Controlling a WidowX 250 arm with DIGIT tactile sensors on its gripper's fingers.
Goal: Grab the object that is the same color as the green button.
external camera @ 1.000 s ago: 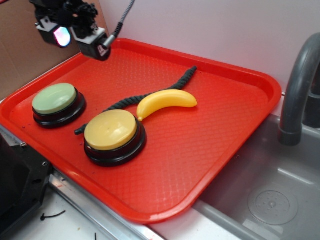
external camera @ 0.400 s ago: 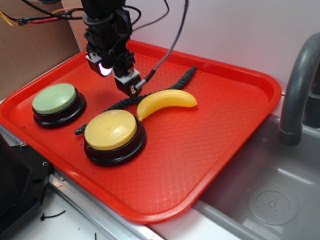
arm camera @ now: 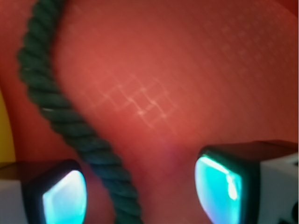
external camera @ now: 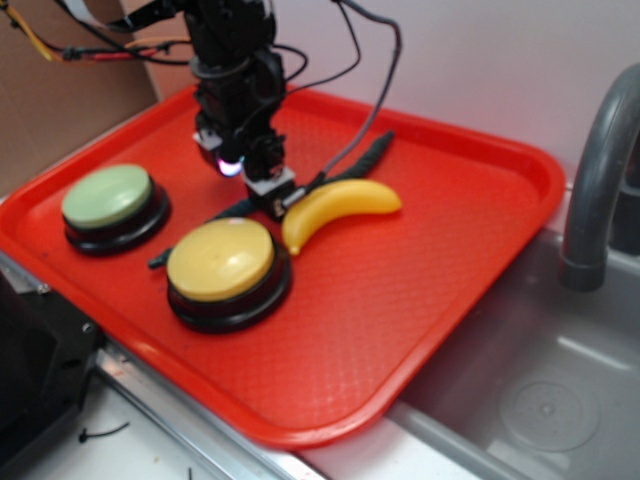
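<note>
In the exterior view, the red tray (external camera: 450, 260) carries a dark green twisted rope (external camera: 362, 157), which runs diagonally from the far middle of the tray down toward the near left, passing behind the yellow toy banana (external camera: 340, 205) and the yellow button (external camera: 220, 262). The pale green button (external camera: 108, 197) sits apart at the tray's left side. The end effector (external camera: 268, 195) is lowered over the middle stretch of the rope, just left of the banana's near tip, and hides that part of the rope. A grey faucet (external camera: 598, 180) rises over the sink (external camera: 540, 390) on the right.

In the wrist view, the rope (arm camera: 70, 126) curves from the upper left down to the bottom edge, lying on the tray (arm camera: 187, 70) between the two glowing cyan finger pads (arm camera: 63, 196). It runs just beside the left-hand pad and well apart from the right-hand one. The fingers stand wide, with tray surface visible between them and nothing clamped. A sliver of yellow shows at the left edge.
</note>
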